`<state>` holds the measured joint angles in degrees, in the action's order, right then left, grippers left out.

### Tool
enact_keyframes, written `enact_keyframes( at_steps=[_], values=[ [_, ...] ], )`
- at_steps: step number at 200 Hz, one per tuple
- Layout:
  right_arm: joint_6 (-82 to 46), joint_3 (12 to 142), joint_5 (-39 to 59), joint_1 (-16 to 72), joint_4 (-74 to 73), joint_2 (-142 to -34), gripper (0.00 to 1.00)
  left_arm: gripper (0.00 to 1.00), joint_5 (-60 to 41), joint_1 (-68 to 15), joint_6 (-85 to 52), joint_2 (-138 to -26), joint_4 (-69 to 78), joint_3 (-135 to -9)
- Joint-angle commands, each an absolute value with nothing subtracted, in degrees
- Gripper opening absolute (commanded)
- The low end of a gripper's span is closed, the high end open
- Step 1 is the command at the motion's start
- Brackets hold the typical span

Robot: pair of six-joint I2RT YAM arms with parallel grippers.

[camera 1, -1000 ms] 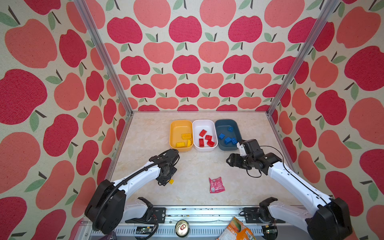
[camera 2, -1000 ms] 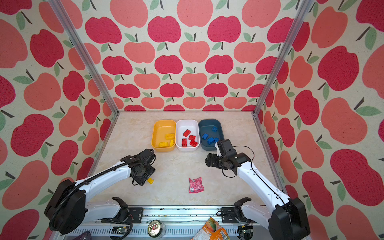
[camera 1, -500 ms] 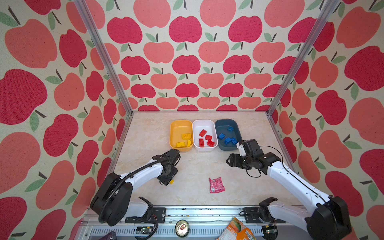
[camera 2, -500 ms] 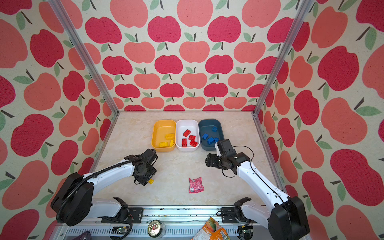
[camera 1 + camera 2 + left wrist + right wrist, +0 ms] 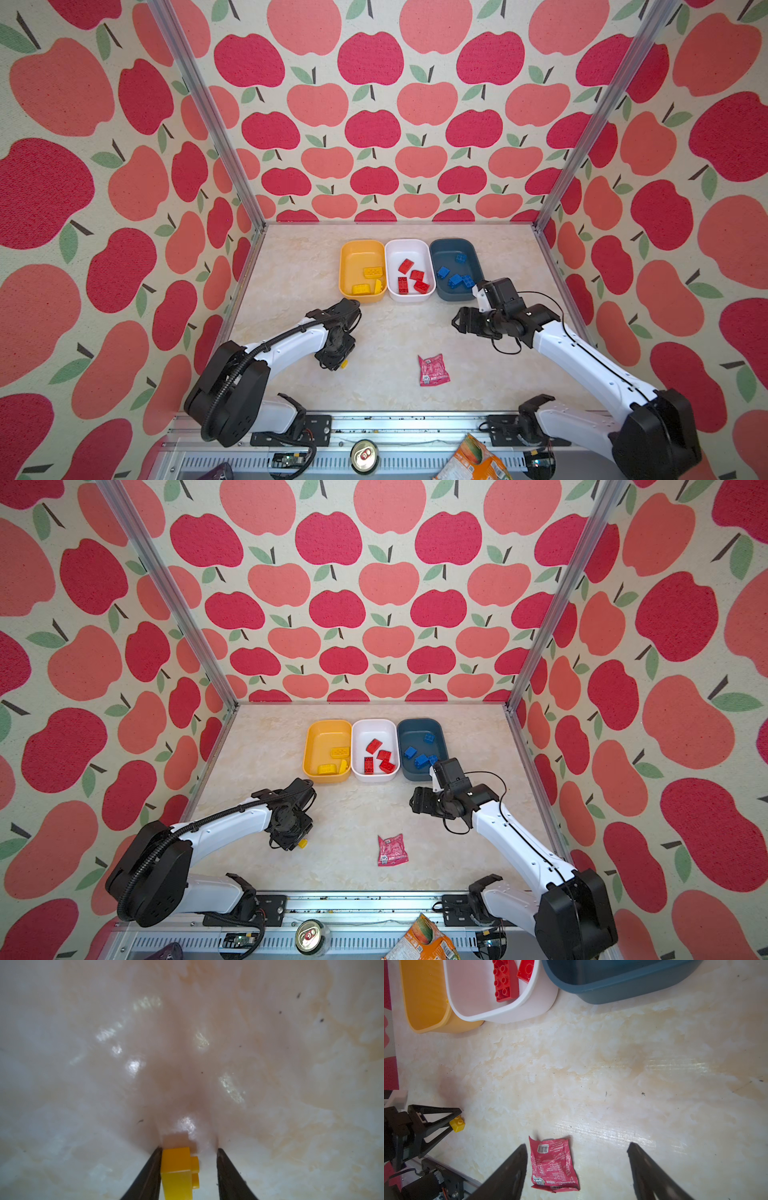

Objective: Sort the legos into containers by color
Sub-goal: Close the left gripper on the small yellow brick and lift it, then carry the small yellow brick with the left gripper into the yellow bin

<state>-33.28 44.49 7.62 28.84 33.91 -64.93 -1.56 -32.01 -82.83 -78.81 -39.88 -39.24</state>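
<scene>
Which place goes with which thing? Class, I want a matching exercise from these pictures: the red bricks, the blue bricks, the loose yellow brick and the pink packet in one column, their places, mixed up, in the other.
Things
1. red bricks
2. blue bricks
3. loose yellow brick
4. pink packet

Places
A. lying alone on the table
B. in the white bin
C. between the fingers of the left claw
D. in the dark blue-grey bin

Pairs: 1-B, 2-D, 3-C, 4-A
</scene>
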Motion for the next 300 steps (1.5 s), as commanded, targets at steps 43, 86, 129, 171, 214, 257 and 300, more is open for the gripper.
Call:
enact_keyframes(
  at_steps=[43, 86, 129, 171, 214, 257, 300],
  values=[
    [-33.0, 45.1, 7.9, 28.7, 33.8, -64.7, 0.78, 0.28, -2.2, -32.3, -83.5, -79.3, -40.4, -39.6],
    [-33.0, 45.0, 7.8, 28.7, 34.0, -64.2, 0.78, 0.20, -1.8, -32.6, -83.5, -78.7, -40.7, -39.6],
    [-33.2, 44.8, 7.6, 28.7, 34.2, -63.5, 0.78, 0.16, -0.5, -33.0, -82.8, -77.6, -42.1, -40.8],
    [-33.4, 44.5, 7.6, 28.7, 34.2, -62.9, 0.78, 0.14, 1.9, -32.9, -80.9, -76.6, -44.2, -44.0],
    [-33.4, 44.6, 7.5, 28.7, 34.3, -62.6, 0.78, 0.13, 5.3, -31.4, -75.5, -77.2, -46.5, -50.6],
    [-33.4, 44.7, 7.3, 28.7, 34.4, -62.2, 0.78, 0.13, 8.2, -29.4, -67.2, -80.0, -47.5, -59.1],
    [-33.4, 45.1, 7.3, 28.7, 34.4, -62.3, 0.78, 0.13, 10.2, -27.5, -55.5, -85.9, -47.4, -69.4]
  ],
)
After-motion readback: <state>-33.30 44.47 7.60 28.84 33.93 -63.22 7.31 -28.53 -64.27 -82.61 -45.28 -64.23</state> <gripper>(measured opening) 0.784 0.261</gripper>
